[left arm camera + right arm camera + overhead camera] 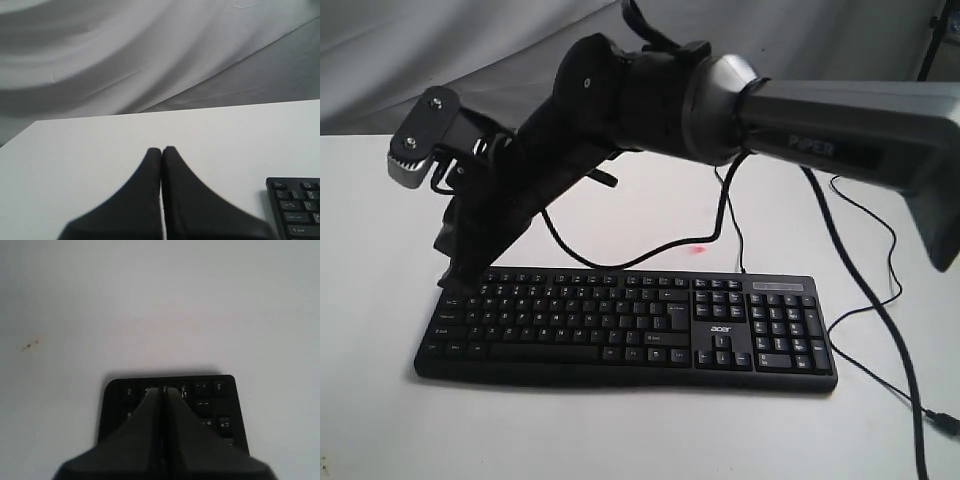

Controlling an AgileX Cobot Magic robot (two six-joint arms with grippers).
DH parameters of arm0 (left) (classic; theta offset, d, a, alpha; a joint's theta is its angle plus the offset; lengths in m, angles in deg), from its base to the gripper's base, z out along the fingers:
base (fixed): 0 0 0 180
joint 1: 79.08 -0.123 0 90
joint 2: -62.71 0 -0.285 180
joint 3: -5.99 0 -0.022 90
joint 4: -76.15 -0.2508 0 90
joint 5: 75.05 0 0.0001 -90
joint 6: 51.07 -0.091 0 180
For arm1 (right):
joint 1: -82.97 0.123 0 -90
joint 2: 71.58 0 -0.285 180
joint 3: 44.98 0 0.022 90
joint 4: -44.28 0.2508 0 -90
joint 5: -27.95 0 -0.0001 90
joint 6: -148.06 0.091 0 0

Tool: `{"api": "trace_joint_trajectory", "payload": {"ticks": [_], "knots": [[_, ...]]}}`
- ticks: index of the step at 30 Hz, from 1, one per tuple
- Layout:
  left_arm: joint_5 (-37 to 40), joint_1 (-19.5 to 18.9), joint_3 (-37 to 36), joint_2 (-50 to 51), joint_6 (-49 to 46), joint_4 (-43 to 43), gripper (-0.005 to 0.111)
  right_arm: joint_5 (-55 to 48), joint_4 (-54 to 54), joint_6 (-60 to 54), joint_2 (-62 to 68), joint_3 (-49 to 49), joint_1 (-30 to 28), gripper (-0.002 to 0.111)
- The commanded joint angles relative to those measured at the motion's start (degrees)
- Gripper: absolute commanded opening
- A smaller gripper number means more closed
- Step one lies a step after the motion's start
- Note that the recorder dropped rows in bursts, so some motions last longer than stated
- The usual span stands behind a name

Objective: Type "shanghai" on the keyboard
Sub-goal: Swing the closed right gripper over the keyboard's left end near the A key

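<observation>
The black keyboard (650, 325) lies across the white table, number pad and "acer" logo at its right end. My right gripper (457, 278) reaches across from the right, and its shut tip points down at the keyboard's far left end. In the right wrist view the shut right gripper (164, 388) is over the left-edge keys of the keyboard (212, 402), near Caps and Tab. Whether it touches a key I cannot tell. My left gripper (161, 148) is shut and empty over bare table, with a corner of the keyboard (297, 210) off to one side. It does not show in the exterior view.
The keyboard's thin cable (620, 262) loops behind it under the arm. More black cables (880, 330) trail over the table at the right, ending in a plug (945, 420). A grey cloth backdrop (125, 55) hangs behind the white table (620, 430).
</observation>
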Motion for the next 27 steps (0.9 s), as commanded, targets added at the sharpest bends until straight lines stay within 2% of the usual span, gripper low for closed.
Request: {"api": "trace_joint_trajectory", "payload": {"ticks": [1, 27], "knots": [[-0.3, 0.2, -0.3, 0.2, 0.2, 0.0, 0.001, 0.7, 0.3, -0.5, 2.2, 0.3, 0.5, 0.000], [-0.3, 0.2, -0.3, 0.2, 0.2, 0.0, 0.001, 4.1, 2.9, -6.4, 7.4, 0.1, 1.7, 0.000]]}}
